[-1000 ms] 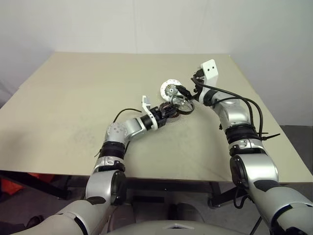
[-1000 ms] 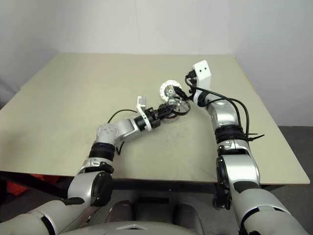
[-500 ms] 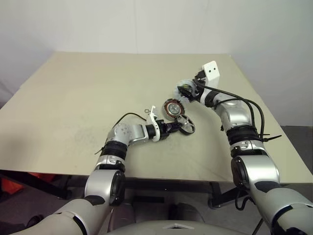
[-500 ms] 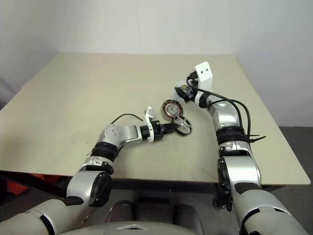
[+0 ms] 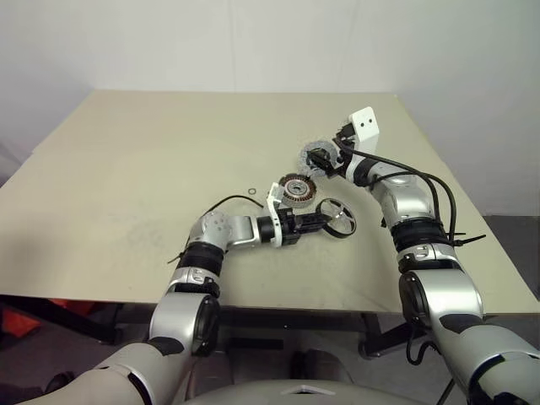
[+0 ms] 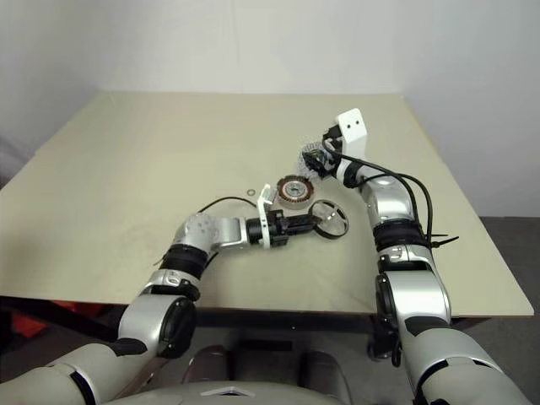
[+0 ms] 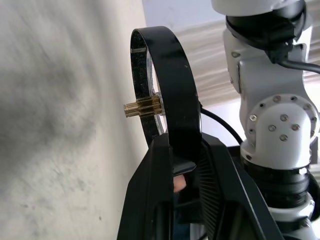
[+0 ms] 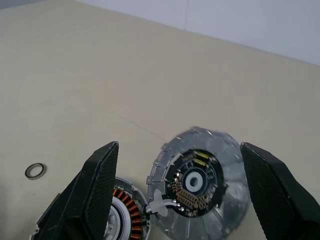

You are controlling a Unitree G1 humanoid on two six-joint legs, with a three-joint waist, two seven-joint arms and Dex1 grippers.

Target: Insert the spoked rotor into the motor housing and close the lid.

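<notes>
From the head camera, the left gripper had pulled the spoked rotor back off the motor housing. Left wrist: jaws pinched its rim. Right wrist: right gripper gaped wide, the lid probably just leaning there.

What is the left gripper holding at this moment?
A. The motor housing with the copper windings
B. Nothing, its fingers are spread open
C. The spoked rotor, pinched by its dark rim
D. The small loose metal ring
C: the left gripper is shut on the dark rim of the spoked rotor, while the motor housing sits apart on the table and the small ring lies loose.
</notes>
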